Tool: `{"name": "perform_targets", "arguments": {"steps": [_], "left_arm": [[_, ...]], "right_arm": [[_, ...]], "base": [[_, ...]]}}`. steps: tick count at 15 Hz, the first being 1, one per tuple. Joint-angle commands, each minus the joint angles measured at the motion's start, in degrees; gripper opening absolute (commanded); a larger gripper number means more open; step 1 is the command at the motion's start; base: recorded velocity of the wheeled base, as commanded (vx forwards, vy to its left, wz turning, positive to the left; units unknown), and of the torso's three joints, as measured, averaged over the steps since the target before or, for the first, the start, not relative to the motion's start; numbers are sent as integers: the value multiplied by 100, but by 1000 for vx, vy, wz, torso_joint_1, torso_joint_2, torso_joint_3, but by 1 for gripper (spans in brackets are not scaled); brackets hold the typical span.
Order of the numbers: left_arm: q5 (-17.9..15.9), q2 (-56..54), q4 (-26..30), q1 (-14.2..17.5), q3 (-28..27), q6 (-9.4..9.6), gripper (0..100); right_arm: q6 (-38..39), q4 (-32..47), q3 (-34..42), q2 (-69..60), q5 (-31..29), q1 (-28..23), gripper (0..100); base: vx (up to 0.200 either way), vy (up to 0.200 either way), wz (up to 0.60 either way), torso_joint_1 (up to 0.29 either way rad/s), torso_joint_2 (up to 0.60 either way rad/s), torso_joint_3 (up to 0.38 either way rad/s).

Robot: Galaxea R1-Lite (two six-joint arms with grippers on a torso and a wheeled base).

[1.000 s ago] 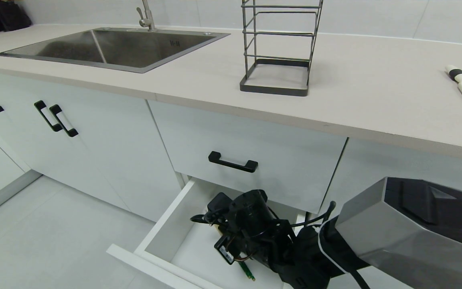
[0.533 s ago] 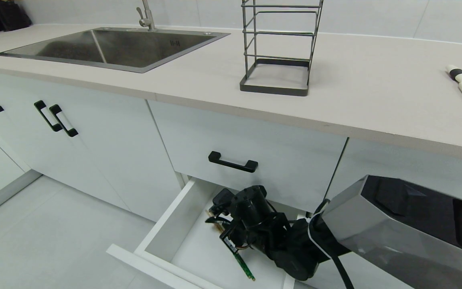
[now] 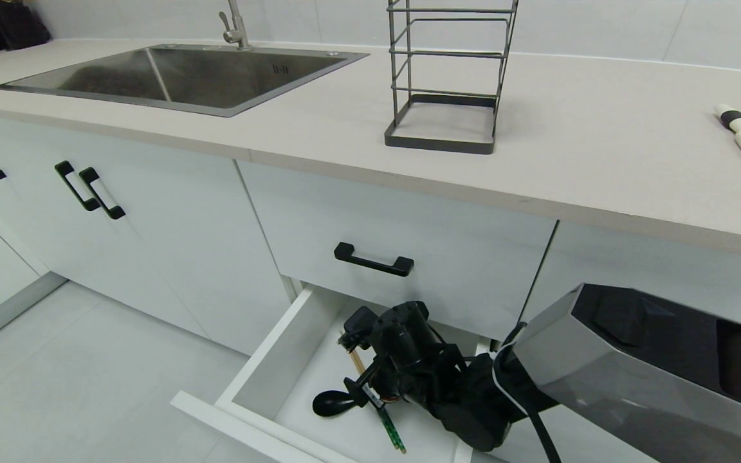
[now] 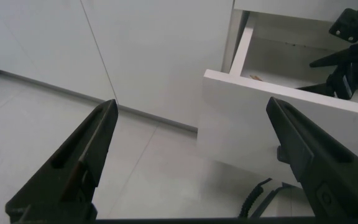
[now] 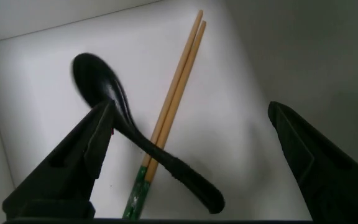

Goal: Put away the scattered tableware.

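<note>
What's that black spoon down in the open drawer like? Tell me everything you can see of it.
The black spoon is one dark glossy piece, plastic by its look, with a deep oval bowl and a curved handle. It lies on the white floor of the open drawer, its handle crossing over wooden chopsticks with green ends. The right gripper hangs above it, open, not gripping it.

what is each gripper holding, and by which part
Nothing. The left gripper and right gripper are both open and empty; the spoon lies across the chopsticks in the drawer.
</note>
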Motion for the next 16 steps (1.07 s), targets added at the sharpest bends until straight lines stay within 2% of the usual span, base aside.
{"name": "perform_targets", "arguments": {"steps": [1, 7, 12, 13, 14, 16], "left_arm": [[0, 0, 1, 2, 0, -1, 100], [0, 0, 1, 2, 0, -1, 100], [0, 0, -8, 2, 0, -1, 100], [0, 0, 1, 2, 0, -1, 100], [0, 0, 1, 2, 0, -1, 100], [0, 0, -8, 2, 0, -1, 100]], "right_arm": [[1, -3, 147, -286, 1, 74, 100], [1, -82, 1149, -1736, 45, 426, 100], [-16, -1268, 3391, -3345, 150, 778, 100], [-16, -1286, 3417, -3362, 159, 786, 100], [-25, -1549, 3795, -3740, 431, 848, 100], [-16, -1576, 3979, -4013, 466, 848, 100]], "base": [[0, 0, 0, 0, 0, 0], [0, 0, 0, 0, 0, 0], [0, 0, 0, 0, 0, 0], [0, 0, 0, 0, 0, 0], [0, 0, 0, 0, 0, 0], [0, 0, 0, 0, 0, 0]]}}
